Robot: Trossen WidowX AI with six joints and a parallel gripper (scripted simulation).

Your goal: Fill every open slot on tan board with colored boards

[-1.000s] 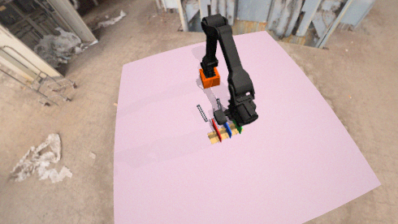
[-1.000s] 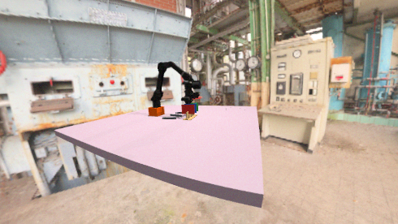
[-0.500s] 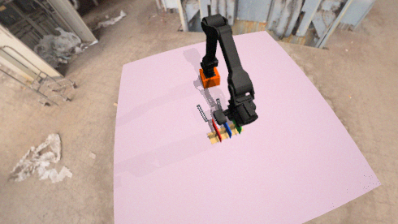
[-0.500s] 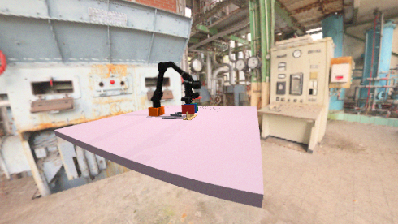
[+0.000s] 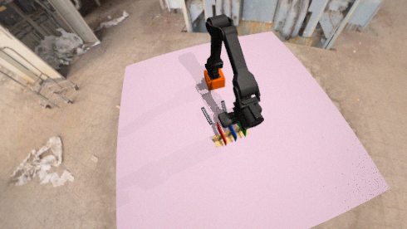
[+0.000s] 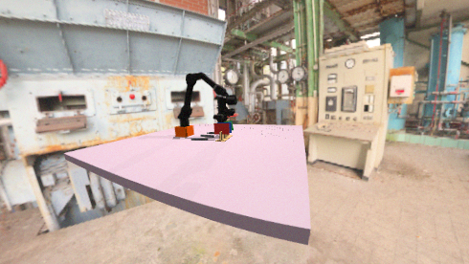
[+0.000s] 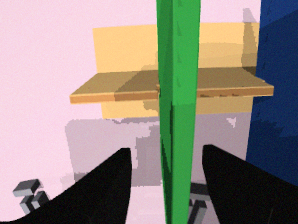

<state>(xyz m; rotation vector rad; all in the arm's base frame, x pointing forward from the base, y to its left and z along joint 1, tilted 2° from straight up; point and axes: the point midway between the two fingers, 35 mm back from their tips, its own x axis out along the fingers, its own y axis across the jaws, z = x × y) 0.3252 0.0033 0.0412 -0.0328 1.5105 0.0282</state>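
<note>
Item: gripper [image 5: 233, 121] [image 6: 223, 117] [image 7: 166, 155]. Your fingers stand apart, one to each side of the green board, a gap showing at both faces; nothing is clamped. The wrist view looks along the board's edge, so the fingers face its two broad sides, the placing that suits a straight pinch or a clean release.

Item: green board [image 5: 242, 129] [image 6: 232, 126] [image 7: 184, 65]. Upright, crosswise to the tan board [image 5: 217, 140] [image 7: 85, 94], at the end of it nearer the right edge of the pink surface [image 5: 174, 166] [image 6: 215, 172] in the top view. Crosswise is what lets notch and slot interlock; whether it is fully down you cannot tell here.

Item: blue board [image 5: 233, 133] [image 7: 275, 85]. Crosswise at the middle of the tan board.

Item: red board [image 5: 222, 133] [image 6: 222, 128]. Crosswise too, toward the surface's left edge.

Item: two dark holders [image 5: 206, 115] [image 5: 223, 106], lying between the tan board and the orange base [image 5: 215, 83] [image 6: 184, 131], which sits toward the surface's far edge.

Judgement: the work looks near its end. If the green board is home, lift straight up; a sideways drift could tip it.
</note>
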